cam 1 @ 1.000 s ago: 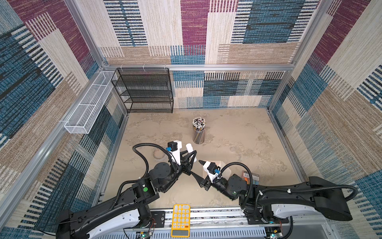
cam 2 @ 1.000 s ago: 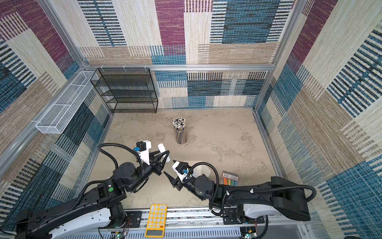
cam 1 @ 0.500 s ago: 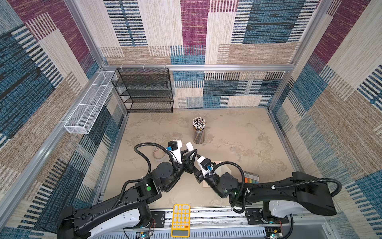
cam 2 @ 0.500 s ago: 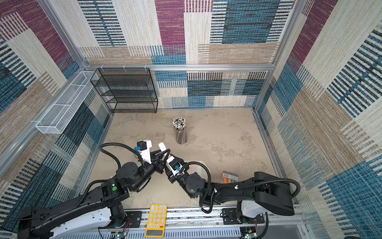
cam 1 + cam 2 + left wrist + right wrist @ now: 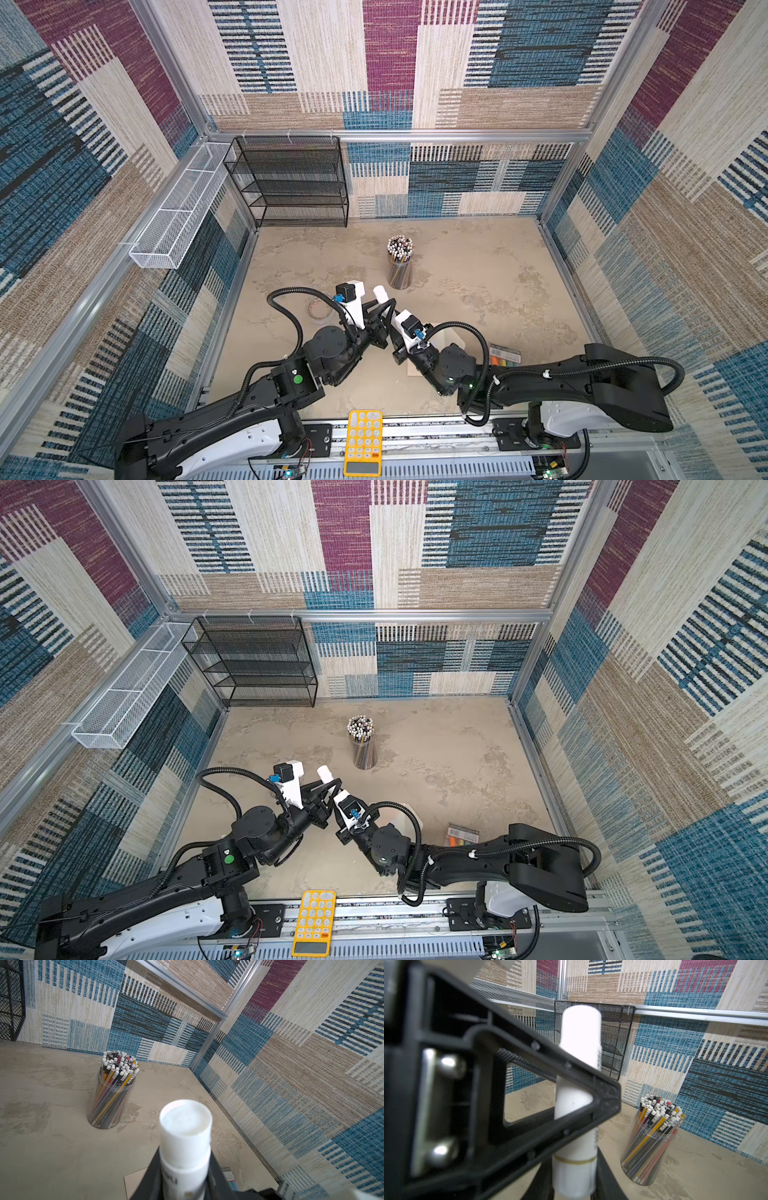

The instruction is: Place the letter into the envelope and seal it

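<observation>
Two grippers close together above the near middle of the table (image 5: 478,270); white glue stick (image 5: 380,293) gripped round its body by the left gripper (image 5: 185,1165), fingers narrow and pressed to its sides, capped end up and tilted; lower end of the stick flanked by the right gripper (image 5: 574,1186), fingers close on either side, yet impossible to tell whether clamped or just short of touching.

Lying flat on the table beneath the right arm: the envelope (image 5: 451,337), largely hidden, only a tan corner and a pale patch showing in both top views; flap not to be made out, open or folded. No sign of the letter as a separate sheet anywhere; perhaps tucked inside, perhaps covered by the arm; cannot say which.

Judging by the glue in hand: insertion probably done, sealing at its earliest stage; cap seemingly on. Left to do: uncap, spread glue along the flap, fold down, press shut.

Standing well apart from the grippers: pencil jar (image 5: 400,266), tape roll (image 5: 319,309), marker pack (image 5: 504,357); yellow calculator (image 5: 363,442) down on the front rail.
</observation>
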